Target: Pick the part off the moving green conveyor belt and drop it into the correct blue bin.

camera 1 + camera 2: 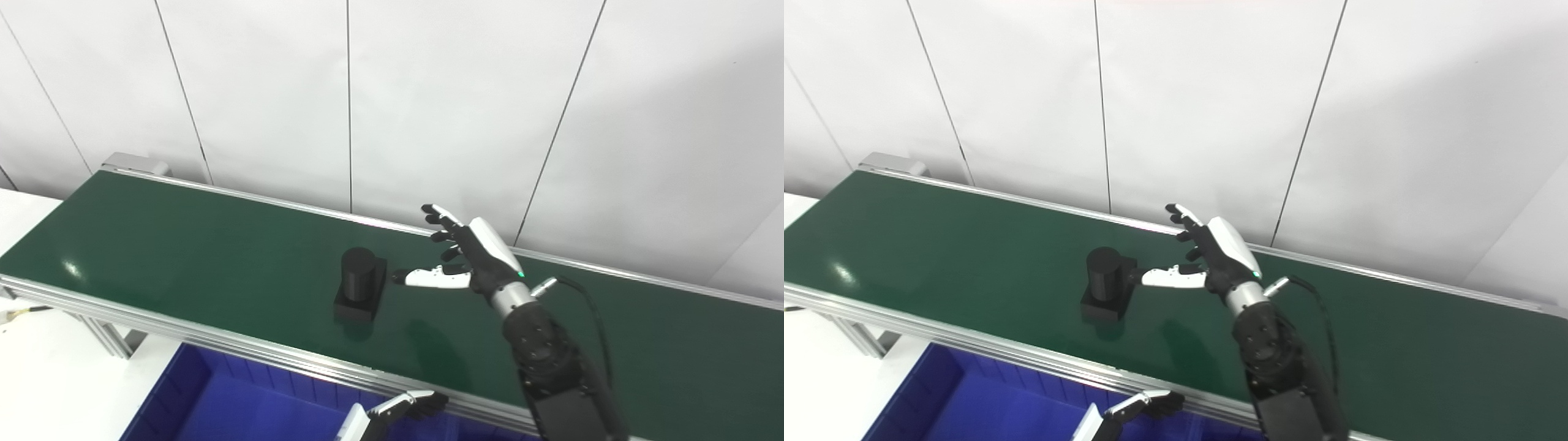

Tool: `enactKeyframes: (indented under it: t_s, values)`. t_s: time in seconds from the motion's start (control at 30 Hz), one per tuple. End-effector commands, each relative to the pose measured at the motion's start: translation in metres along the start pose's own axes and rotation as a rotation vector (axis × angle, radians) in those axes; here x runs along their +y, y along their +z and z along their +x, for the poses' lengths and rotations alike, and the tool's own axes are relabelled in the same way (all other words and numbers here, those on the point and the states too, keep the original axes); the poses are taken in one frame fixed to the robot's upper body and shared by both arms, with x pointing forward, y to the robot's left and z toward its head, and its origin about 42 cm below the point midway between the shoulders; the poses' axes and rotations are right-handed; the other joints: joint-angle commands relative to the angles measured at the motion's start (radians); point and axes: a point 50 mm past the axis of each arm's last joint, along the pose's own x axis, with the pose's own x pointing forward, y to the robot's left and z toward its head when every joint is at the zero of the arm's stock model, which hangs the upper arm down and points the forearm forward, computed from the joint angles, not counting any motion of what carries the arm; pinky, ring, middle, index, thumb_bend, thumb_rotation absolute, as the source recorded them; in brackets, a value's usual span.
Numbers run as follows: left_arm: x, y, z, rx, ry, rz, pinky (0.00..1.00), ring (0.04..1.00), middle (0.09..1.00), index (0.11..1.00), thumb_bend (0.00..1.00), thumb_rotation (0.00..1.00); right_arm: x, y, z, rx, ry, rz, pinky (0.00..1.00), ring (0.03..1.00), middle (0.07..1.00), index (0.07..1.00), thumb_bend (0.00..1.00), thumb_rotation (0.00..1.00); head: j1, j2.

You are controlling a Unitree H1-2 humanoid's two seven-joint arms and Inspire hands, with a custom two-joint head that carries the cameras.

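Note:
A black part (360, 283), a short cylinder standing on a square base, rests upright on the green conveyor belt (184, 257) near the middle. My right hand (467, 257) hovers over the belt just to the part's right, open, fingers spread and thumb pointing at the part without touching it. Only the top of my left hand (407, 405) shows at the bottom edge, over the blue bin (245, 398), below the belt's near rail; its fingers look curled.
The belt's aluminium rails (245, 349) run along its near and far sides. A white panelled wall (429, 92) stands close behind. White table surface (37, 367) lies at the left, with a frame leg under the belt.

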Motion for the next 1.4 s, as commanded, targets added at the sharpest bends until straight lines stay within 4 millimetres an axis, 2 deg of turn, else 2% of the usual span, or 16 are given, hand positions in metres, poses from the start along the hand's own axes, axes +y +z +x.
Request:
enactKeyframes:
  t_s: [0.0, 0.23, 0.4, 0.83, 1.13, 1.37]
  values:
    - [0.002, 0.007, 0.004, -0.038, 0.032, -0.035, 0.60, 0.660, 0.711, 0.745, 0.90, 0.26, -0.008, 0.029, 0.011, -0.075, -0.037, -0.027, 0.71, 0.868, 0.935, 0.938, 0.86, 0.47, -0.012, 0.005]
    - [0.001, 0.011, 0.005, -0.051, 0.035, -0.046, 0.51, 0.598, 0.695, 0.760, 0.86, 0.24, 0.008, 0.027, 0.031, -0.034, 0.001, -0.065, 0.73, 0.875, 0.941, 0.947, 0.89, 0.50, -0.038, 0.022]
    - [0.001, 0.013, 0.004, -0.061, 0.035, -0.049, 0.50, 0.591, 0.695, 0.762, 0.85, 0.22, 0.018, 0.021, 0.040, -0.022, 0.015, -0.095, 0.72, 0.868, 0.937, 0.947, 0.91, 0.52, -0.045, 0.034]
    - [-0.006, 0.020, 0.001, -0.091, 0.050, -0.062, 0.52, 0.611, 0.707, 0.760, 0.84, 0.23, 0.040, 0.000, 0.054, 0.032, 0.013, -0.175, 0.75, 0.867, 0.933, 0.940, 0.92, 0.48, -0.039, 0.059]
    - [-0.007, 0.024, 0.000, -0.095, 0.062, -0.075, 0.54, 0.628, 0.715, 0.762, 0.84, 0.24, 0.059, -0.008, 0.058, 0.027, 0.020, -0.209, 0.72, 0.840, 0.904, 0.885, 0.92, 0.43, -0.030, 0.070]
    - [-0.007, 0.025, -0.002, -0.081, 0.064, -0.085, 0.54, 0.640, 0.723, 0.768, 0.84, 0.25, 0.078, -0.010, 0.056, 0.026, -0.041, -0.133, 0.71, 0.828, 0.872, 0.808, 0.90, 0.37, -0.030, 0.074]
